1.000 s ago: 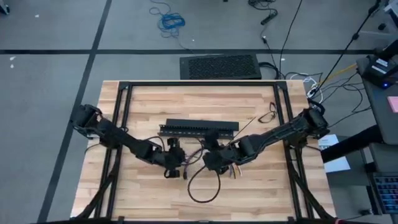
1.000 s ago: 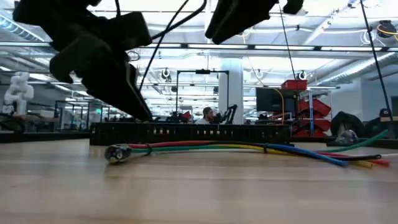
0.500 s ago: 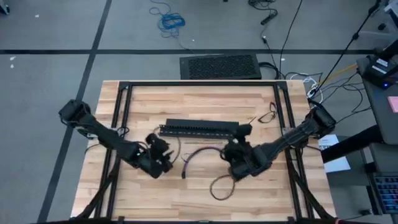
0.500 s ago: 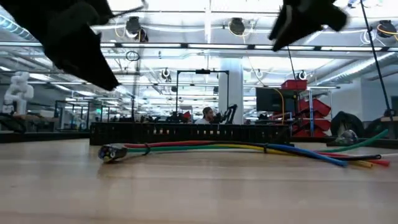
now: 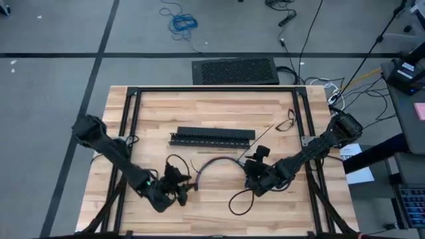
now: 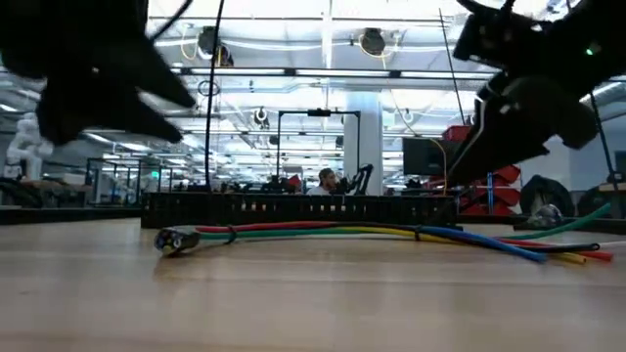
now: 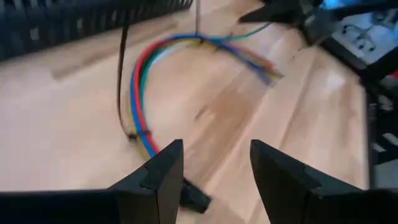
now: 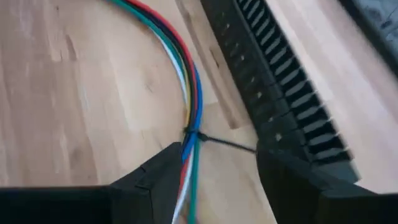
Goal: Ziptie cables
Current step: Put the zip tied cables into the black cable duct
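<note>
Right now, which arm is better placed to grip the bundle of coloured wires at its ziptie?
Probably the right. Its open jaws hang directly over the thin dark ziptie on the coloured wire bundle; the left gripper, also open, sits at the bundle's end.

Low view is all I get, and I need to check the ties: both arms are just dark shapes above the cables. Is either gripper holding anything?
Observer: No. The left wrist view shows the left gripper open and empty, with the cables lying on the table beyond it.
Operator: And the right one?
Observer: The right gripper is open too, hovering over the cables beside the black bar.
Operator: Is any tie on yet?
Observer: Yes. In the right wrist view a ziptie is cinched around the cables, its tail pointing toward the black bar.
</note>
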